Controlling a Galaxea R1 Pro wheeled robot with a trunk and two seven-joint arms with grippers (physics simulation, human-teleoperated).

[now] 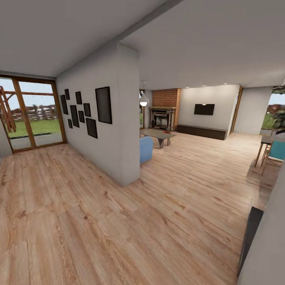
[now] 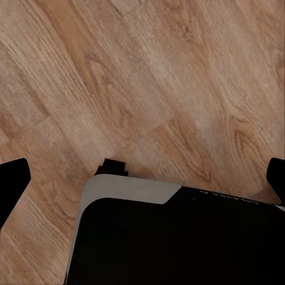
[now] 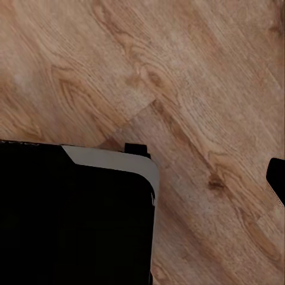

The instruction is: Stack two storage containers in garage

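I look across light wood planks into the living room [image 1: 198, 158], with its red brick fireplace [image 1: 166, 103] and black wall TV [image 1: 204, 109] at the far end. The storage containers cannot be made out; a small red spot [image 1: 167, 133] by the coffee table [image 1: 158, 135] is too small to tell. In the left wrist view my left gripper [image 2: 142, 178] is open, its black fingertips [image 2: 13, 178] at the frame's two sides, with nothing between them. In the right wrist view one fingertip [image 3: 276, 177] of my right gripper [image 3: 142, 178] stands far out, over bare planks.
A pale partition wall [image 1: 118, 150] with black picture frames juts out ahead, a blue seat [image 1: 145, 149] behind its end. Wood-framed glass doors [image 1: 33, 114] stand at far left. A table and teal chair [image 1: 275, 150] are at right. My black base [image 2: 178, 237] shows under both wrists.
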